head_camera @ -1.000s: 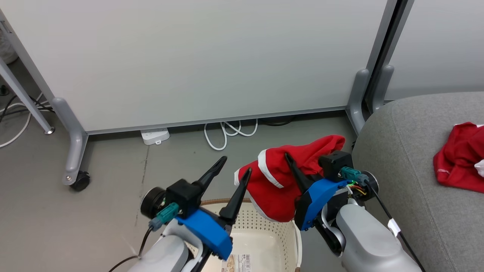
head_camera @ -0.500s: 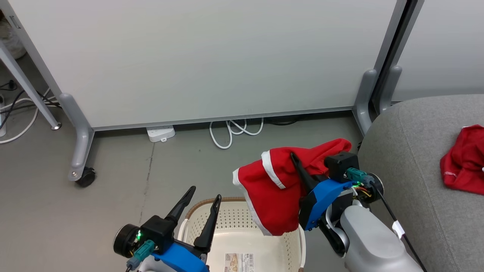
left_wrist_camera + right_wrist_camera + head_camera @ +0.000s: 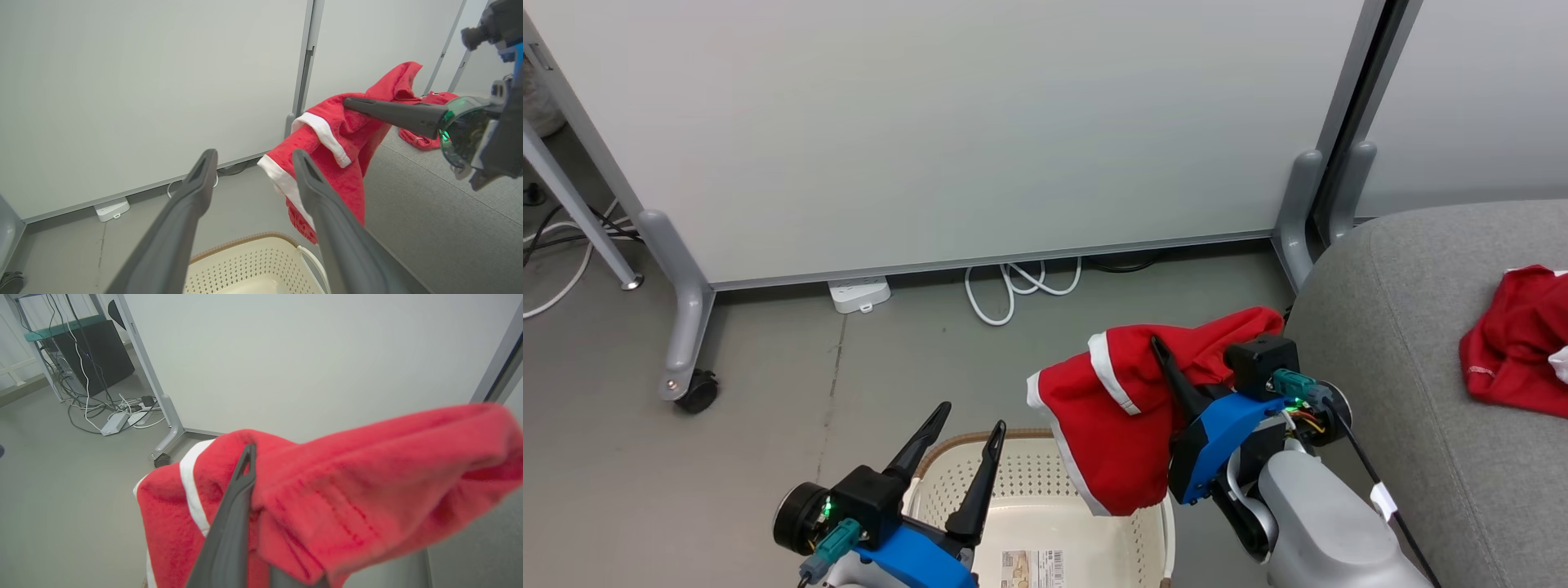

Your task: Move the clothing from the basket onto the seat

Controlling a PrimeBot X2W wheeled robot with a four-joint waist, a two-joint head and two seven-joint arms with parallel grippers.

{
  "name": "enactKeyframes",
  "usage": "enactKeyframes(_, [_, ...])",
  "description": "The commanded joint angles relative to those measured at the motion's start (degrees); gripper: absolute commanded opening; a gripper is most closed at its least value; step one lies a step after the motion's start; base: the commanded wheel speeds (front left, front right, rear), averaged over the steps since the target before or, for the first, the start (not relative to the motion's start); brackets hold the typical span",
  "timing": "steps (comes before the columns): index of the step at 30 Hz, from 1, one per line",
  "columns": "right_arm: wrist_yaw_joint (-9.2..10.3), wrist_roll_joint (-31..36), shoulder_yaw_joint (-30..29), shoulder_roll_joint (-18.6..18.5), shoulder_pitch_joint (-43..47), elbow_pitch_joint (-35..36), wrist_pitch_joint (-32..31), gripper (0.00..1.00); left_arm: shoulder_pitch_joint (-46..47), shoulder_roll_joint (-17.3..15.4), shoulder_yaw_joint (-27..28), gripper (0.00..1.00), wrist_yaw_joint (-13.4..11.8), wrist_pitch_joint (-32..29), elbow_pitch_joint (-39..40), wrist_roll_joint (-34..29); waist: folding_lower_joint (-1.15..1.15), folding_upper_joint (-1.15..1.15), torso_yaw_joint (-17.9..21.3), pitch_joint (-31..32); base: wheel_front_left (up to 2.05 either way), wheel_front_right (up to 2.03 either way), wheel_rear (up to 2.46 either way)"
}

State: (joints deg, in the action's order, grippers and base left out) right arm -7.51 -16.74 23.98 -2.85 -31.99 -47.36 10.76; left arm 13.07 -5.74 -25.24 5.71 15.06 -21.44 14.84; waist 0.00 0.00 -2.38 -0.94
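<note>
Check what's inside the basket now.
The visible floor of the basket is bare except for a barcode label. The hanging red garment covers the right corner and the left gripper hides part of the left side, so those spots cannot be checked.

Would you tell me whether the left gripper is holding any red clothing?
No, the left gripper stands open and empty by the basket.

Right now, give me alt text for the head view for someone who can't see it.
The right gripper, shut on a red garment with white trim, holds it above the cream basket beside the grey seat, where a second red garment lies. The left gripper is open and empty over the basket.
</note>
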Motion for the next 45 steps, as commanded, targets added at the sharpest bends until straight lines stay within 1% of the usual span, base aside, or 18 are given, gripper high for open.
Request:
enactKeyframes(1, [0.04,-0.3,0.0,-0.1,0.4,0.4,-0.1,0.0,-0.6,0.1,0.5,1.0,0.3,0.2,-0.1,-0.4,0.0,0.0,0.4,-0.1,0.0,0.0,0.0])
enactKeyframes(8, [0.04,0.1,0.0,-0.1,-0.1,0.9,-0.4,0.0,-1.0,0.5,2.0,1.0,1.0,0.2,-0.1,-1.6,0.0,0.0,4.2,-0.6,0.0,0.0,0.0])
enactKeyframes(23, [0.04,0.8,-1.1,0.0,-0.5,1.4,-0.6,0.0,0.8,1.6,2.5,1.0,1.7,0.2,0.3,-2.8,0.0,0.0,18.7,-2.1,0.0,0.0,0.0])
enactKeyframes(32, [0.04,-0.8,0.0,0.0,-0.1,2.4,-0.4,0.0,1.5,1.1,2.4,1.0,1.8,0.2,0.1,-3.2,0.0,0.0,25.9,-3.4,0.0,0.0,0.0])
enactKeyframes(38, [0.04,-1.0,-0.3,0.0,0.2,2.2,0.1,0.0,2.1,0.6,1.8,1.0,1.8,0.2,0.2,-3.2,0.0,0.0,28.7,-4.5,0.0,0.0,0.0])
enactKeyframes(45, [0.04,-1.5,-0.3,0.0,0.5,1.8,0.5,0.0,2.4,0.1,1.3,1.0,1.8,0.2,0.3,-2.8,0.0,0.0,29.8,-5.2,0.0,0.0,0.0])
